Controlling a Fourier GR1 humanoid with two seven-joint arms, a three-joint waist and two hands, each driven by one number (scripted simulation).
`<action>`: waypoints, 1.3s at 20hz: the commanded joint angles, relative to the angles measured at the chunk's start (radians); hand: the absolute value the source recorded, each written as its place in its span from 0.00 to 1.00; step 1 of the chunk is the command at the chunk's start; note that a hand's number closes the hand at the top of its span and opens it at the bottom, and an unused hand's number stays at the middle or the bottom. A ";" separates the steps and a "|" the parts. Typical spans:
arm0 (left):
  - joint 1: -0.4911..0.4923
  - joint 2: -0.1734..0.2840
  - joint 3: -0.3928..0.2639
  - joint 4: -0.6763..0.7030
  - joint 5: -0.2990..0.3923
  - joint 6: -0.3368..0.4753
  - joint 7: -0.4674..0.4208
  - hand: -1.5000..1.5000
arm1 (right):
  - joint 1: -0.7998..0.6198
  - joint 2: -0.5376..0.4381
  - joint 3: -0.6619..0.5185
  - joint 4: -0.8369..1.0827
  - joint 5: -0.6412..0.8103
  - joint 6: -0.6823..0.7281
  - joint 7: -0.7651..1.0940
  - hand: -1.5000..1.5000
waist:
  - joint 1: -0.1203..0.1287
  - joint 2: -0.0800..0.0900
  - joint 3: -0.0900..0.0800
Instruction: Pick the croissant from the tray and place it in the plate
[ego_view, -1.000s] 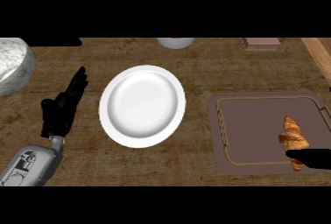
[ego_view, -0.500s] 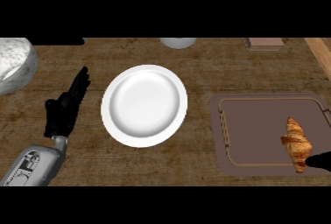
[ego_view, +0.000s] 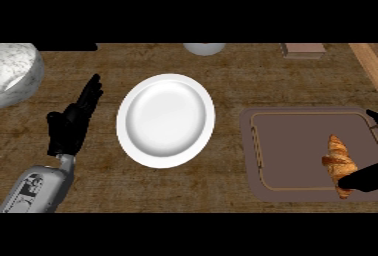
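Now | croissant on tray | right hand touching its near end

Plate is lying mid-counter. Tray is sitting to its right, croissant lying in the tray's right part. Left hand is resting left of the plate. Right hand, mostly out of view, is seemingly touching the croissant's near end.

right hand: cut off by the view's right edge; only a dark part shows, and its fingers cannot be made out
croissant: lower part partly hidden under the right hand, its tip showing
tray: right side runs out of view
white object: cut by the top edge, kind unclear
marbled bowl: cut by the left edge
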 joint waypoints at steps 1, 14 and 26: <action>0.004 -0.019 0.017 0.002 -0.020 -0.015 0.005 0.50 | -0.042 0.075 0.072 0.096 0.085 0.017 0.001 0.00 | 0.002 0.001 0.000; -0.021 -0.116 0.089 0.024 -0.127 -0.053 0.032 0.50 | -0.002 0.170 -0.044 0.217 0.192 0.100 -0.145 0.00 | -0.006 0.000 0.000; -0.015 -0.140 0.138 0.044 -0.177 -0.102 0.011 0.50 | 0.010 0.252 -0.052 0.360 0.387 -0.045 -0.348 1.00 | -0.006 0.000 0.000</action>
